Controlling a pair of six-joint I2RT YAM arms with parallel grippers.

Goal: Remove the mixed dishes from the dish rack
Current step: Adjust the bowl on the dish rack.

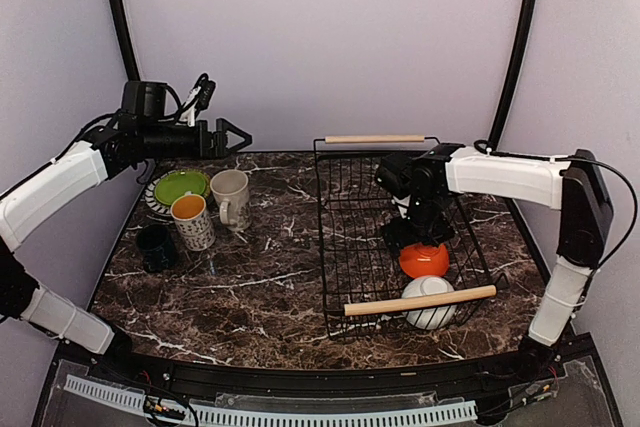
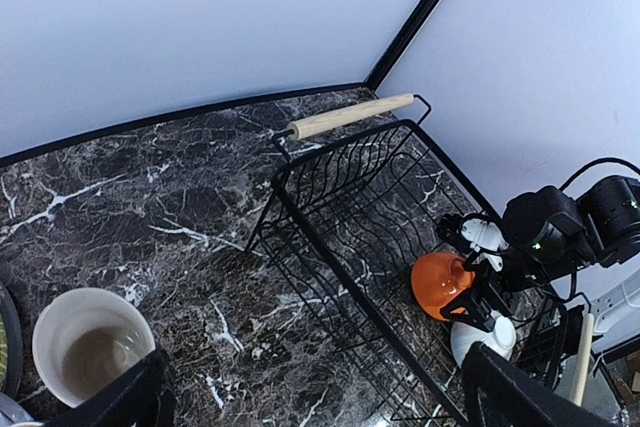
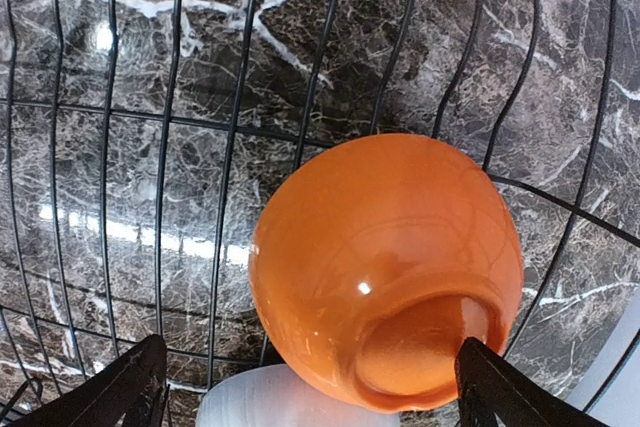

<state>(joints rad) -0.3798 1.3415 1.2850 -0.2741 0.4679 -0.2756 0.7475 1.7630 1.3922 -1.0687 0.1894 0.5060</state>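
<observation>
Hovering right tool (image 3: pixel 310 384), wide open, empty, over orange bowl (image 3: pixel 385 267) inside dish rack (image 1: pixel 322 207) for pickup; left tool (image 2: pixel 315 382) open, empty.

Tabletop (image 1: pixel 270 287): an open marble lane runs from far edge to near edge, between the dishes at the left and the dish rack (image 1: pixel 345 247).

Far-left corner is crowded. Lime-green plate (image 1: pixel 181 186), cream mug (image 1: pixel 230 197), patterned mug (image 1: pixel 192 222) and dark green cup (image 1: pixel 155 245) stand close together with narrow gaps. Left hand (image 1: pixel 240 137) hangs spread, high above them.

Rack's left half is bare wire, open from above. In its near-right corner, the near handle (image 1: pixel 420 300) crosses over the white bowl (image 1: pixel 432 315). Orange bowl (image 1: pixel 424 260) sits just beside it, under the spread right hand (image 1: pixel 412 239).
</observation>
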